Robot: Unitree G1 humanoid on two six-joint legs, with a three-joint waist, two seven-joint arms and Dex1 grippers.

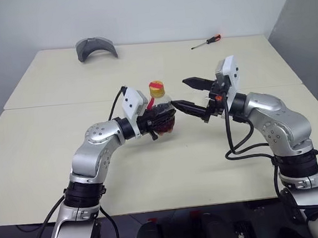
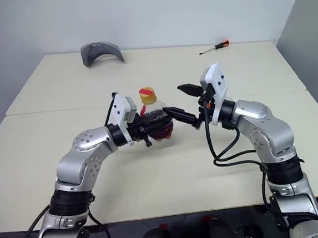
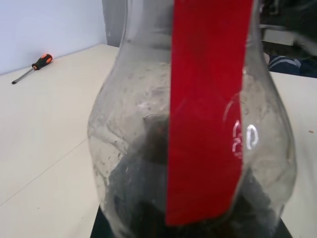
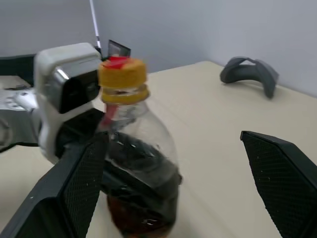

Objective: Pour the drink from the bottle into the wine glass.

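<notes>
The bottle (image 1: pixel 161 103) is small, clear and squat, with a yellow cap (image 1: pixel 156 88) and a red label strip (image 3: pixel 208 109). It stands upright above the middle of the table. The dark drink (image 4: pixel 136 218) fills its lower part. My left gripper (image 1: pixel 160 120) is shut on the bottle's belly from the left. My right gripper (image 1: pixel 179 93) is open just to the right of the bottle, level with its neck, its fingers (image 4: pixel 69 193) apart and touching nothing. The wine glass is out of view.
Two cream tables (image 1: pixel 46 162) meet at a seam behind the arms. A grey curved object (image 1: pixel 96 47) lies at the back left. A screwdriver (image 1: pixel 207 42) with an orange-red handle lies at the back right.
</notes>
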